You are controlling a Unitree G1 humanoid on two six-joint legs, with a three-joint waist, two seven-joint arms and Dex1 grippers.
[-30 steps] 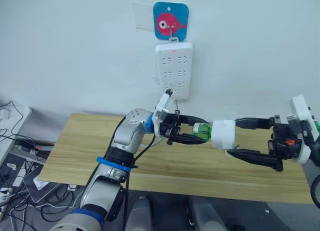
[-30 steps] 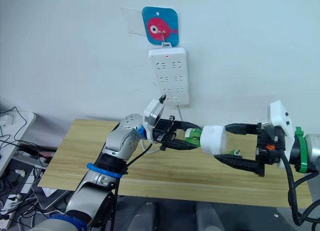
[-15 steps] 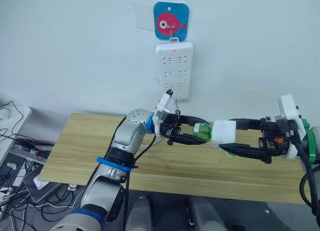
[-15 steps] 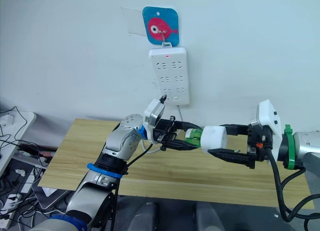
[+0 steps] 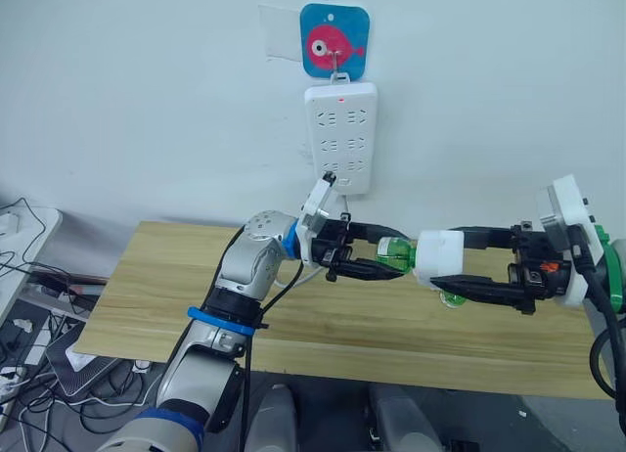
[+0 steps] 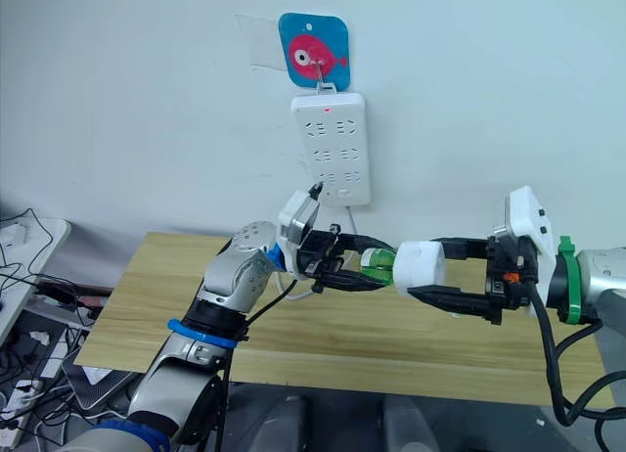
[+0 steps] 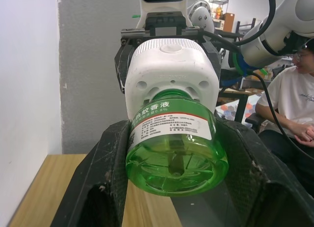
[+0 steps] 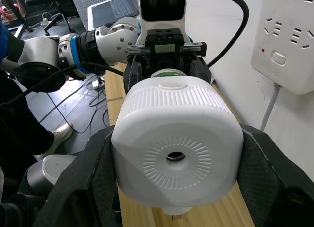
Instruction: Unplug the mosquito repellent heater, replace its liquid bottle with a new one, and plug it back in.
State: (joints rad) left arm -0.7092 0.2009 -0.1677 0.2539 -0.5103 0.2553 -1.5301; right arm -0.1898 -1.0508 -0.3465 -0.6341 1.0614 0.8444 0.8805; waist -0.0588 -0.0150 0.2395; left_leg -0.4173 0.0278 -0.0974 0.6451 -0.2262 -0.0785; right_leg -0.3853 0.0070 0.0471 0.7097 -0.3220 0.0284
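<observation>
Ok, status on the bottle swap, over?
Left end effector shut on green bottle. Right end effector shut on heater. Bottle neck seated in heater, both held above the table. Power strip free, nothing blocking.

Bottle (image 5: 394,254) left of heater (image 5: 439,257) — above table (image 5: 156,286).

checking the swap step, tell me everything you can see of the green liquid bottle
The green liquid bottle is clear green plastic with a white printed label edged by a red stripe. It lies on its side in the air above the wooden table, gripped across its body by the left pincer. Its neck sits inside the white mosquito repellent heater, which the right pincer clamps.
</observation>
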